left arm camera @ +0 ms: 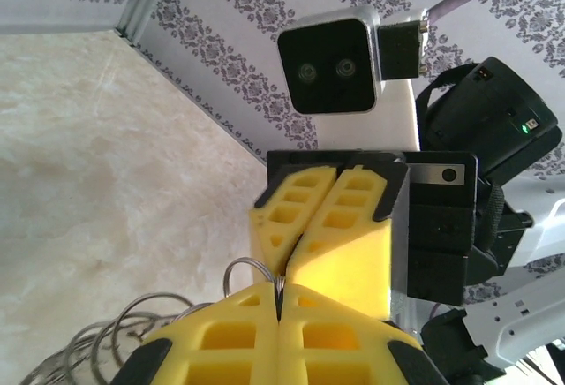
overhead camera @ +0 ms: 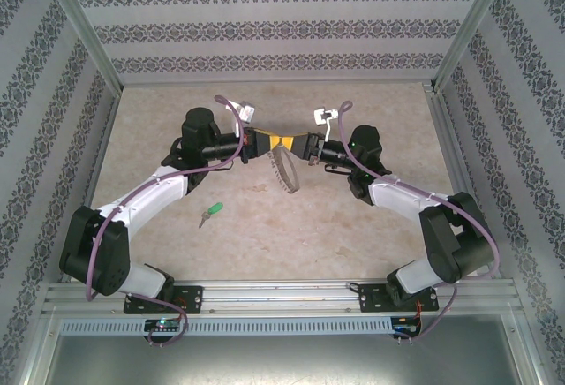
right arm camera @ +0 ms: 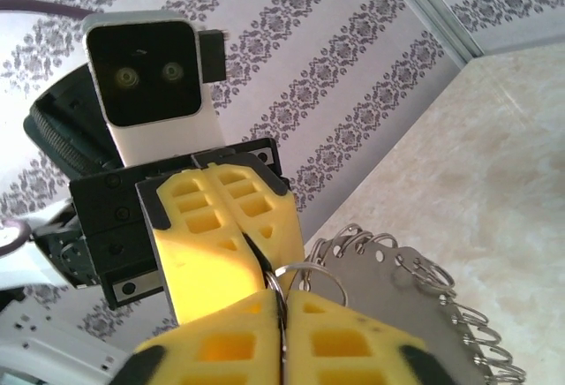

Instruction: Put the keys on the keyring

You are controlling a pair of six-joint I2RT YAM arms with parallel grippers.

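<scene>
The keyring (overhead camera: pixel 287 171), a grey metal hoop fringed with small split rings, hangs in the air above the table's middle. My left gripper (overhead camera: pixel 267 141) and right gripper (overhead camera: pixel 295 144) meet tip to tip over it. In the left wrist view my left gripper (left arm camera: pixel 279 292) is shut on one small ring of the keyring (left arm camera: pixel 115 343), facing the right gripper's fingers (left arm camera: pixel 335 226). In the right wrist view my right gripper (right arm camera: pixel 282 304) is shut on the same small ring of the keyring (right arm camera: pixel 402 301). The green-headed key (overhead camera: pixel 212 213) lies on the table, left of and nearer than both grippers.
Patterned walls with metal corner posts (overhead camera: pixel 84 36) enclose the beige table (overhead camera: pixel 291 226) on three sides. The arm bases sit on a rail (overhead camera: pixel 282 295) along the near edge.
</scene>
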